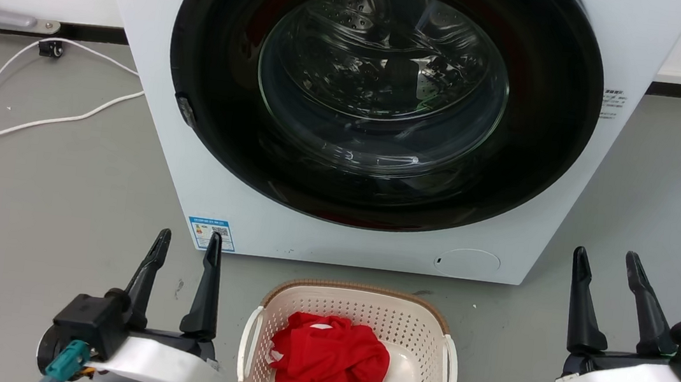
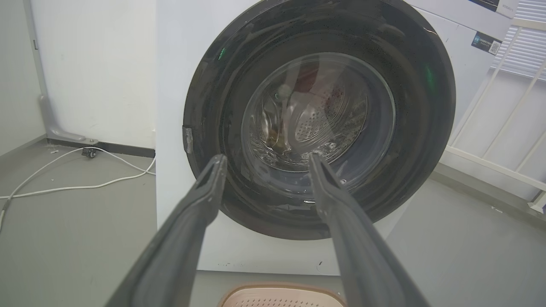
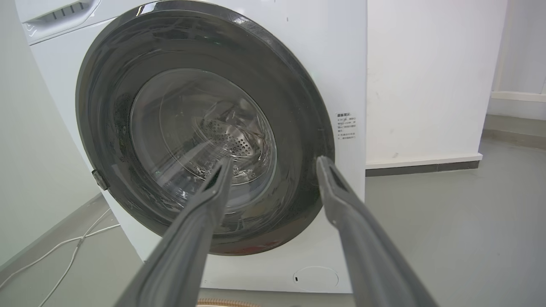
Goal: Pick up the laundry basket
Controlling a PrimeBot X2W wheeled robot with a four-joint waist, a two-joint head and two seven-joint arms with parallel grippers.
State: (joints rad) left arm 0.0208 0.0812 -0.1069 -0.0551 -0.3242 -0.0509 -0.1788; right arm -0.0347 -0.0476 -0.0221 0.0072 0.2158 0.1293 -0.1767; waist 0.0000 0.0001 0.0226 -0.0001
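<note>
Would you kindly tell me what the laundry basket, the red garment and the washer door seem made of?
Laundry basket: matte cream plastic, by its moulded hole rows; the brown rim looks woven, perhaps moulded. Red garment: soft fabric, since it folds and creases. Washer door: clear reflective bowl, likely glass, in a glossy dark ring.

Grey, smooth floor (image 1: 57,197), faintly speckled. Carries a white front-loading washer (image 1: 383,93) at the back, standing square on it. Bears the laundry basket (image 1: 359,311) just in front of the washer's base, near but apart. Holds a white cable (image 1: 34,121) trailing in loose curves across the left side, up to a small black block (image 1: 50,48) by the wall.
</note>
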